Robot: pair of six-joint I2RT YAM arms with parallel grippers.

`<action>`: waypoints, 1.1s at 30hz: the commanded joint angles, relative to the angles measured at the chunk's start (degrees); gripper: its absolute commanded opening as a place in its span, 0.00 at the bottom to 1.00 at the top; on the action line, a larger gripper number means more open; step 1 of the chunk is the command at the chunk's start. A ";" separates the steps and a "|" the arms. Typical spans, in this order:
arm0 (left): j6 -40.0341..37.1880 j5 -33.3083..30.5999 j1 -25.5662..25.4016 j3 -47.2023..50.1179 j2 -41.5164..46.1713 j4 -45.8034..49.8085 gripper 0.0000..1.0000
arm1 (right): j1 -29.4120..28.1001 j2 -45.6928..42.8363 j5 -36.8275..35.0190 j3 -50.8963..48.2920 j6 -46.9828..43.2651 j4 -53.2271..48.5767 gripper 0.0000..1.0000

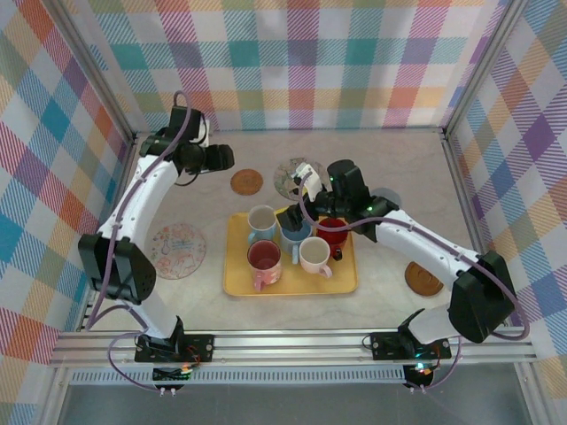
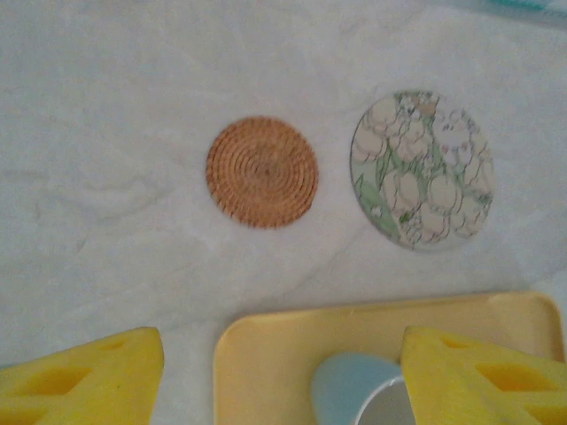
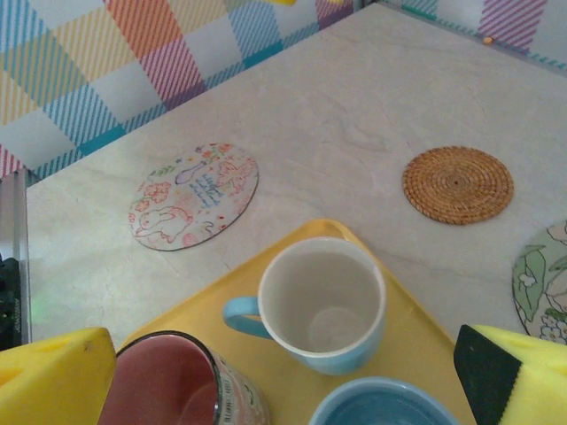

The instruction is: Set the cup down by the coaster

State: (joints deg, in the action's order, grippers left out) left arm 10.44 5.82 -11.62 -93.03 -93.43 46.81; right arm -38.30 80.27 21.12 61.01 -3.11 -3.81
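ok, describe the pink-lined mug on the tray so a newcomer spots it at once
Start at the yellow tray in the middle of the table. In the tray's near row of two, take the left one: that mug. It has a dark pink inside and a patterned outer wall, while the cup beside it is pale inside.

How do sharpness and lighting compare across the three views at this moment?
Left wrist view: soft throughout, with the woven coaster and the floral coaster slightly blurred. Right wrist view: sharper, the light-blue cup crisp, its own near fingers soft-edged. Top view: even light, only faint shadows on the table, no glare.
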 commanded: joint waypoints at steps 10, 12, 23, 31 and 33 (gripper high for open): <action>4.50 -6.78 -0.69 23.41 12.48 -1.98 0.95 | -8.66 -3.10 0.41 -7.39 -1.71 4.16 0.99; 6.15 -7.43 -0.69 26.13 14.30 -1.64 0.96 | -10.37 -3.19 -0.31 -8.47 -3.96 4.64 0.99; 9.44 -11.42 0.66 35.63 16.34 0.41 1.00 | -14.17 -0.74 -0.73 -8.71 -9.60 6.63 0.99; 10.30 -9.95 2.53 36.16 8.73 1.57 0.85 | -14.25 0.30 -2.04 -8.77 -10.66 8.53 0.99; 10.41 -10.13 2.82 36.24 7.04 1.21 0.85 | -14.25 0.45 -2.59 -8.72 -10.99 8.51 0.99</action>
State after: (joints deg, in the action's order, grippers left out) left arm 19.94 -4.10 -9.65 -57.76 -84.66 46.63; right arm -52.31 80.18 19.05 51.83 -12.05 2.39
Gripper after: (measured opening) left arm 0.851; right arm 0.988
